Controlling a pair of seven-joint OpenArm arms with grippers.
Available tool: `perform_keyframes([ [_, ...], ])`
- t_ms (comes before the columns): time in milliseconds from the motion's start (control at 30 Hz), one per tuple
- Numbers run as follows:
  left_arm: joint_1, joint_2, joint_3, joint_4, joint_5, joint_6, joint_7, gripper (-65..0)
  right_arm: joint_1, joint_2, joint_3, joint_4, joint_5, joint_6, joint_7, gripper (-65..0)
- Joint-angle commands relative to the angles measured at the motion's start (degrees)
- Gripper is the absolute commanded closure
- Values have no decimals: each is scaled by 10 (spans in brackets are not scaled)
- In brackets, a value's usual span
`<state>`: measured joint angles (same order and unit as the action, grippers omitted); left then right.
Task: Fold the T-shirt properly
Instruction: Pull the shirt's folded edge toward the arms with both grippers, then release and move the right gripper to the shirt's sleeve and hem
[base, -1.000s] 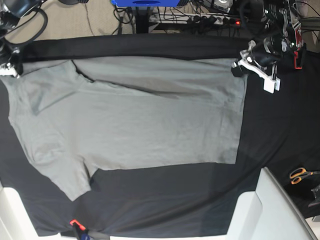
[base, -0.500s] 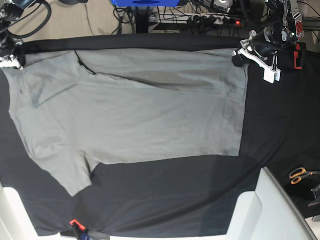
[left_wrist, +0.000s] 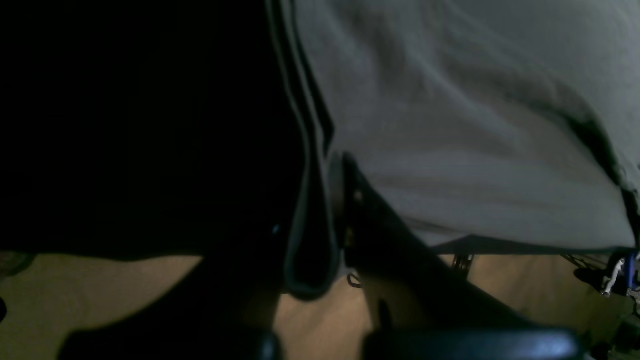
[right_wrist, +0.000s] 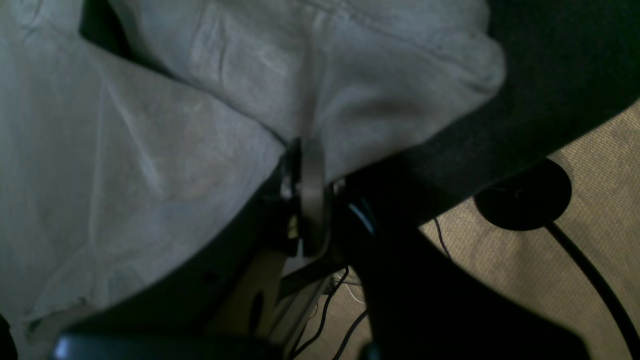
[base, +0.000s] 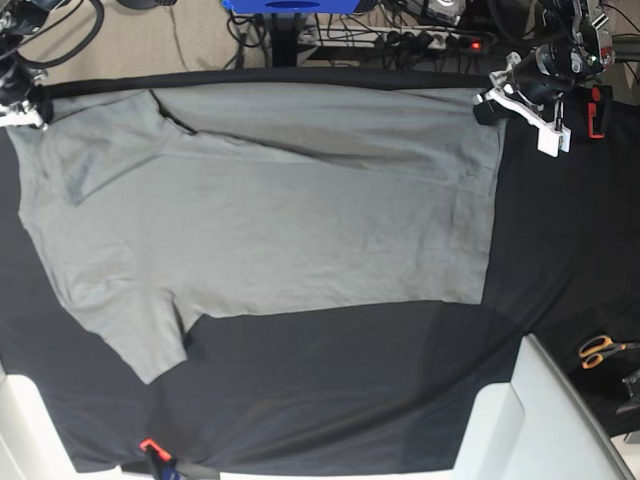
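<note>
Grey and soft, the T-shirt lies spread out on the black table cloth, and it fills most of the left and middle of the base view. One short sleeve sticks out toward the bottom left. The straight bottom hem runs up and down on the right side. A long shallow fold crosses the cloth near the far edge of the table. The left gripper is at the top right corner of the shirt in the base view, and it is closed tight on the hem corner there. In the left wrist view the thin hem edge is pinched between the two dark jaws, and the grey cloth spreads away to the right. The right gripper is at the top left corner in the base view, by the shoulder of the shirt. It is closed tight too. In the right wrist view a small pinch of the pale cloth sits between its jaws, and a bunched-up lump of shirt lies just above it. A pair of scissors with orange handles lies on the black cloth at the far right, well apart from the shirt. A small red thing sits at the bottom edge.
</note>
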<state>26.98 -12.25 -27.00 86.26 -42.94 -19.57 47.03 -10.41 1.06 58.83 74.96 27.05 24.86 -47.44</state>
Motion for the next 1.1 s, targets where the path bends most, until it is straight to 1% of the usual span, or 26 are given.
perform_keyframes([
  [0, 1, -9, -6, 9, -2, 0, -7, 0, 1, 10, 0, 10, 7, 1, 11, -6],
  [200, 4, -9, -5, 4, -1, 2, -7, 0, 0, 9, 2, 11, 7, 1, 10, -20],
  [233, 5, -8, -5, 4, -1, 3, -7, 0, 0, 6, 3, 12, 7, 1, 9, -38],
  [267, 6, -8, -5, 4, -1, 3, -7, 0, 0, 4, 3, 12, 7, 1, 9, -69],
  [367, 6, -6, -6, 4, 28, 3, -6, 0, -3, 0, 4, 21, 7, 1, 9, -234],
  [400, 6, -5, -6, 4, 44, 3, -6, 0, -6, -6, 4, 26, 7, 1, 8, -285],
  [433, 6, -3, -6, 4, 57, 3, -6, -87, -9, -11, 4, 36, 7, 1, 8, -327],
  [467, 6, -1, -8, 3, 64, 3, -7, -176, -11, -16, 4, 51, 7, 1, 8, -350],
  [500, 6, 3, -18, 3, 70, 3, -7, -247, -13, -21, 4, 69, 7, 1, 8, -354],
  [567, 6, 4, -46, 3, 70, 3, -7, -352, -19, -30, 4, 97, 7, 1, 11, -354],
  [667, 1, 4, -86, 6, 70, 3, -4, -441, -21, -30, 4, 128, 6, 0, 11, -357],
  [767, -1, -1, -128, 9, 70, 3, -3, -467, -18, -29, 14, 144, 4, -1, 13, -357],
  [867, -17, -21, -184, 6, 71, 3, -3, -466, -4, -23, 40, 155, 2, -1, 14, -357],
  [900, -20, -30, -200, 6, 71, 3, -3, -466, 2, -16, 45, 155, -2, -2, 14, -357],
  [933, -23, -39, -211, 6, 71, 3, -3, -466, 10, -5, 53, 154, -12, -7, 10, -359],
  [1000, -26, -54, -226, 9, 71, 3, -2, -466, 22, 4, 68, 150, -31, -39, 5, -359],
  [1033, -29, -62, -229, 9, 70, 3, -2, -466, 24, 4, 76, 150, -33, -46, 4, -360],
  [1067, -34, -70, -231, 8, 67, 3, -2, -466, 25, 4, 79, 151, -33, -43, 5, -360],
])
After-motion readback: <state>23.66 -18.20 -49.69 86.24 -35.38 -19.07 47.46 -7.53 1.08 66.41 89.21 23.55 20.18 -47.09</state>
